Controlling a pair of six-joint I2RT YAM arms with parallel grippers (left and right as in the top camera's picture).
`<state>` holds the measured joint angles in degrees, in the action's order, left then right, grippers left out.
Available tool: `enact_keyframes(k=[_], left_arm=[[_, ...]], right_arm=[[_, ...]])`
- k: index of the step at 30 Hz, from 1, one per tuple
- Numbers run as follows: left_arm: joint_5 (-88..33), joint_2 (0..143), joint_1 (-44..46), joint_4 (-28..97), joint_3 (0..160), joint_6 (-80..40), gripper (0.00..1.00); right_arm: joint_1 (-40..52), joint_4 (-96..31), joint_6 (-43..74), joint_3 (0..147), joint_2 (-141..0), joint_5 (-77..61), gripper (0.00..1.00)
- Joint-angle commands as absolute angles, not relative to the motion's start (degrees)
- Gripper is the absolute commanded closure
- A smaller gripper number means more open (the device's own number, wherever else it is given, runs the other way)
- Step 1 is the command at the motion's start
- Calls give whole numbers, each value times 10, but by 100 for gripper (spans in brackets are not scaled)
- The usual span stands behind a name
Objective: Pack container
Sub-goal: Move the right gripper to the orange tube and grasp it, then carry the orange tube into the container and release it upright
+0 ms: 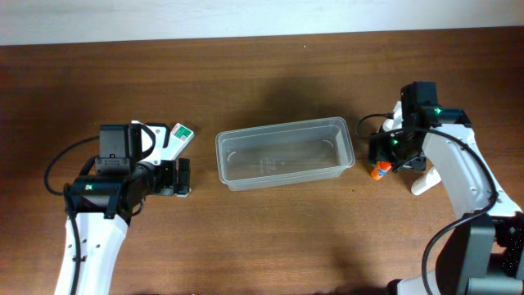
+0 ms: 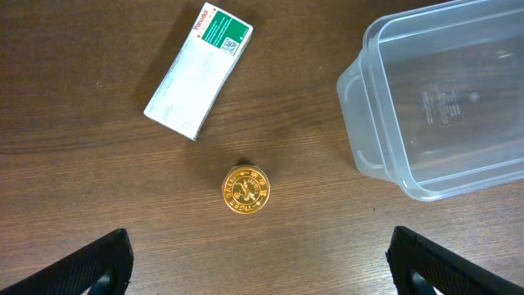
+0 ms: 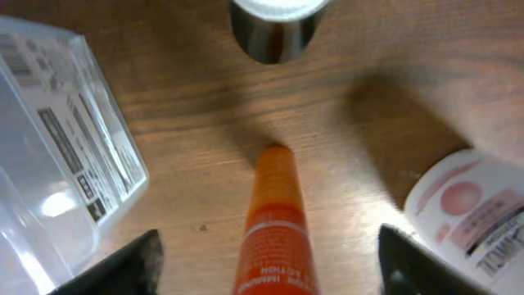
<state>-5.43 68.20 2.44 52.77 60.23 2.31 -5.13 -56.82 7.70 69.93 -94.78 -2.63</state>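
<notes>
The clear container (image 1: 285, 153) sits mid-table between the arms. The left gripper (image 2: 262, 260) gapes wide, gripping nothing, over open wood near a white-and-green box (image 2: 199, 70) and a gold disc (image 2: 246, 189). The right gripper (image 3: 274, 262), less widely spread, straddles an orange tube (image 3: 274, 215) without touching it.

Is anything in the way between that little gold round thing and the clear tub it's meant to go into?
Nothing visible does. Only bare wood lies between the gold disc and the container, which is open-topped and empty. The white-and-green box lies on the disc's other side, away from that path.
</notes>
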Motion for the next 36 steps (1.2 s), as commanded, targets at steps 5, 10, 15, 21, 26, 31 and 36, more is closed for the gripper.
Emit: enact_keyframes(k=[5, 10, 15, 21, 26, 31, 36], left_arm=[[-63, 685, 22, 528, 614, 17, 0], [-63, 685, 22, 528, 614, 17, 0], [-63, 685, 22, 528, 614, 17, 0], [-63, 685, 22, 528, 614, 17, 0], [-63, 685, 22, 528, 614, 17, 0], [-63, 685, 22, 528, 614, 17, 0], [-63, 685, 22, 526, 614, 17, 0]], right_arm=[[-53, -573, 80, 708, -950, -28, 52], [-53, -575, 80, 708, -950, -28, 63], [-53, -575, 80, 708, -950, -28, 75], [-52, -591, 81, 733, -934, -28, 86], [-46, -677, 78, 843, -903, -29, 86], [31, -770, 53, 1001, -894, -32, 88], [106, -756, 54, 1010, -909, -30, 88]])
